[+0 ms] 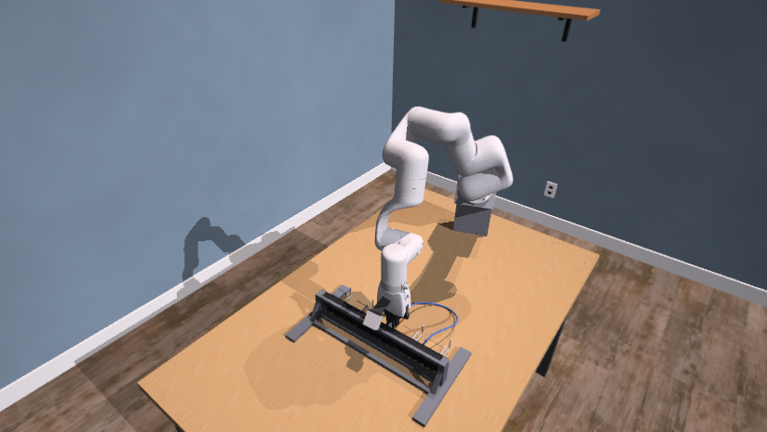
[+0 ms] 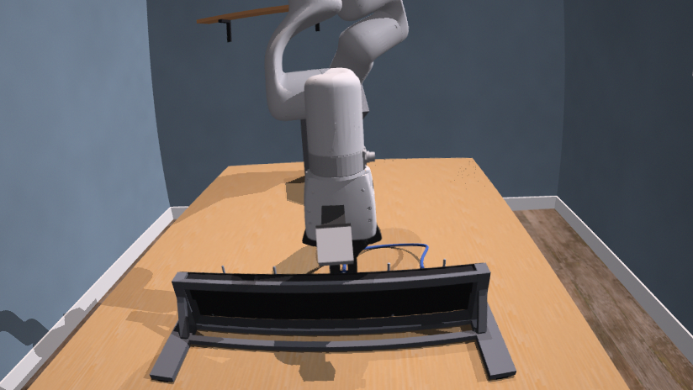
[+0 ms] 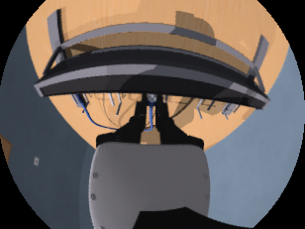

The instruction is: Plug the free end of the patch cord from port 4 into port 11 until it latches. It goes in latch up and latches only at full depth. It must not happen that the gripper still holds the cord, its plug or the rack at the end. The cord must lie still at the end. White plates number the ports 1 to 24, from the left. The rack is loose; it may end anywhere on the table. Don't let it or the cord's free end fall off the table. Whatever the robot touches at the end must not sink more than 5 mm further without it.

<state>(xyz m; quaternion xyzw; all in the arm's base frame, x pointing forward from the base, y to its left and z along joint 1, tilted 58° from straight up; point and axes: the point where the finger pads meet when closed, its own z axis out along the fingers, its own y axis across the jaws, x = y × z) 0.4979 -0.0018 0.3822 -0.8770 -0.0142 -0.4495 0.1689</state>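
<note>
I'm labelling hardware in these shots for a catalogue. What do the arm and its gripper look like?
The arm is smooth, glossy white, built of rounded tubular links, standing on a grey block base. A paler grey band rings the wrist. The gripper has a boxy light-grey body with a dark square panel and a small light-grey box on its face, and dark fingers. No outer cables or lettering show.
</note>
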